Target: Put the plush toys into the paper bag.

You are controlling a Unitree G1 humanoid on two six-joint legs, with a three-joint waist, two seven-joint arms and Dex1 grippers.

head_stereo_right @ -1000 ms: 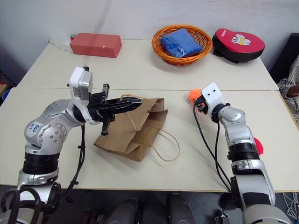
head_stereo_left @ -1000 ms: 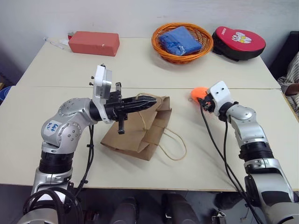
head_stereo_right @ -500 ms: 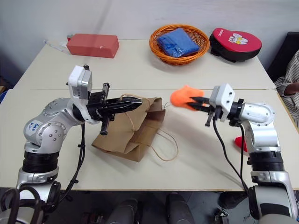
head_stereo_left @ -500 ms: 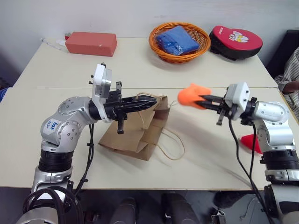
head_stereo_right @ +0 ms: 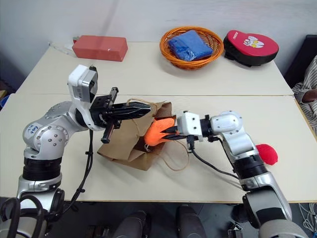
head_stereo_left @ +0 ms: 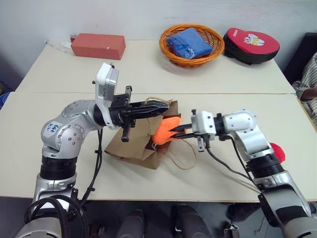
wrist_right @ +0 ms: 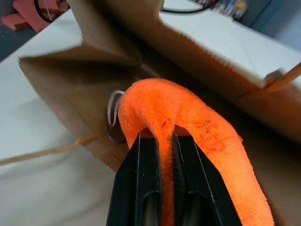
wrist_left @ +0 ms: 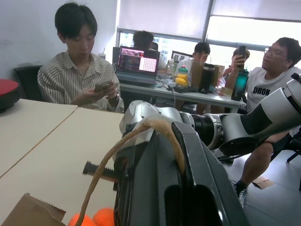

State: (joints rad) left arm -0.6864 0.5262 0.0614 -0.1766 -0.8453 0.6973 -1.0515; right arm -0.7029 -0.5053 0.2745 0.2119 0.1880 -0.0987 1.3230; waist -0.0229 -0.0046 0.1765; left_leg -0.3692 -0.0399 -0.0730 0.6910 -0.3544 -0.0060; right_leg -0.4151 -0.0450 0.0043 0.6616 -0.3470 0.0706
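The brown paper bag (head_stereo_left: 134,144) lies on the near table, its top lifted by one twine handle (wrist_left: 141,128). My left gripper (head_stereo_left: 164,106) is shut on that handle above the bag's mouth. Coming in from the right, my right gripper (head_stereo_left: 174,132) is shut on the orange plush toy (head_stereo_left: 162,133), which hangs right at the bag's opening, against the brown paper (wrist_right: 80,89). In the right wrist view the black fingers (wrist_right: 146,179) pinch a fold of the orange plush toy (wrist_right: 197,127). The red plush toy (head_stereo_right: 266,153) lies on the table beside my right arm.
On the far table stand an orange woven basket (head_stereo_left: 192,43) with a blue cloth bundle, a red brick-shaped box (head_stereo_left: 97,45) and a red-and-black pad (head_stereo_left: 251,45). A person's sleeve (head_stereo_left: 310,84) shows at the right edge. The bag's second handle loops onto the table (head_stereo_left: 184,161).
My right gripper closed on the orange toy, lifted it off the table and swung it left to the bag's mouth. My left gripper kept hold of the handle in place.
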